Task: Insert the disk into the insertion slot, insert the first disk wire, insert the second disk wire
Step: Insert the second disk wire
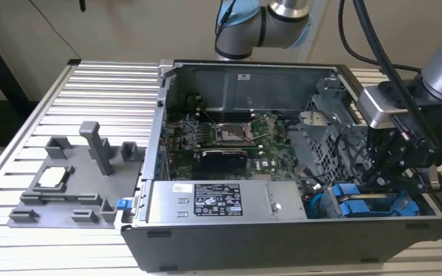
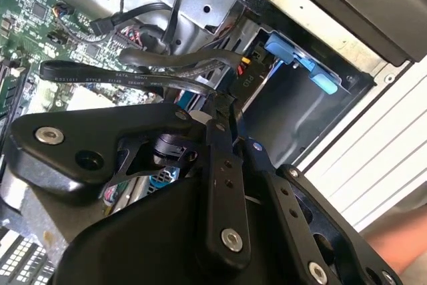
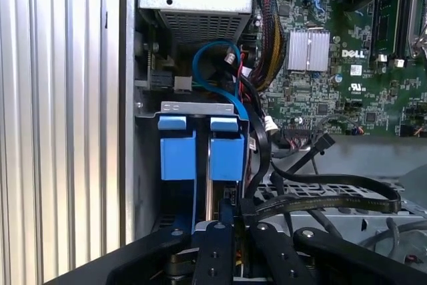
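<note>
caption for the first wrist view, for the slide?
Gripper lowered at the drive cage, beside one blue-framed disk already seated.

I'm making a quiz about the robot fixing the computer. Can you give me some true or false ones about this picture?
1. The computer case is open, so you can see the green circuit board inside. True.

2. The gripper is reaching down into the case near the blue drive carriers. True.

3. The gripper hovers over the grey plastic tray on the exterior view's left. False: it is on the exterior view's right, inside the case.

4. In the first wrist view, two blue carriers sit side by side in the drive cage. True.

5. The drive carriers are red. False: they are bright blue.

6. The case stands on a wooden floor. False: it rests on a ribbed metal table.
</note>
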Robot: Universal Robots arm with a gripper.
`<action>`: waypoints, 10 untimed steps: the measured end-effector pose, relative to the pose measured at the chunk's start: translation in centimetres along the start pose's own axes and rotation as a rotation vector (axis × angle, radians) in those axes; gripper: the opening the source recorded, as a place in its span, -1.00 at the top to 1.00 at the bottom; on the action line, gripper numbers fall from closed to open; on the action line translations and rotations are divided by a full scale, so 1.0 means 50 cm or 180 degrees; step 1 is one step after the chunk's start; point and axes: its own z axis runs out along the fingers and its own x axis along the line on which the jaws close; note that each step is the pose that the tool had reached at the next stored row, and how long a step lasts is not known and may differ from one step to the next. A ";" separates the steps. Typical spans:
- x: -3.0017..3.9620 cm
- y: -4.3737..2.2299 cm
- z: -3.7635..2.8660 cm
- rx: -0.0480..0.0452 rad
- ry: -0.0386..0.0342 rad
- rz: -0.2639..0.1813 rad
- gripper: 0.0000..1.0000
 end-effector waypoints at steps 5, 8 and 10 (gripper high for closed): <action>0.000 0.000 0.001 0.0000 0.0000 0.0000 0.69; 0.000 0.000 0.003 0.0000 0.0001 0.0001 0.69; 0.000 0.000 0.003 0.0000 0.0001 0.0001 0.69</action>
